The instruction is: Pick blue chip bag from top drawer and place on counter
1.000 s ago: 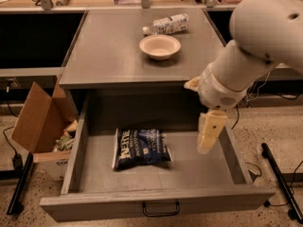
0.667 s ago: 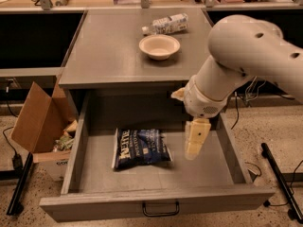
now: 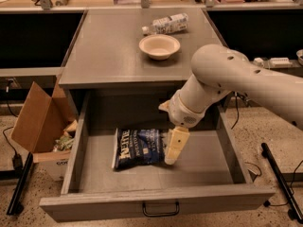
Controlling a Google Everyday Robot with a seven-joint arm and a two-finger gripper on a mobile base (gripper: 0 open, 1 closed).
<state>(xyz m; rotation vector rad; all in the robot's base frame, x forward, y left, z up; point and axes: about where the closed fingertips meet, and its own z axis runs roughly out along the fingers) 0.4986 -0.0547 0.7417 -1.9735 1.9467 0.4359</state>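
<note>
Blue chip bag (image 3: 139, 147): flat on floor of top drawer (image 3: 156, 206), left of centre, not lifted. Drawer pulled fully open. Gripper (image 3: 173, 146) down inside drawer at bag's right edge; open; contact: cannot tell. Judgement: reach stage only; grasp, lift and transfer to counter (image 3: 104, 56) left. Counter carries bowl (image 3: 159, 46) and plastic bottle (image 3: 166, 23) toward rear. Cardboard box (image 3: 35, 122) on floor left of cabinet.

The arm (image 3: 236, 79) is a smooth, off-white tubular casing with a bulbous rounded joint, small dark dots along its shell and a rounded wrist housing, ending in a cream-coloured, flat-sided gripper (image 3: 172, 151) at the lower centre of the frame.
</note>
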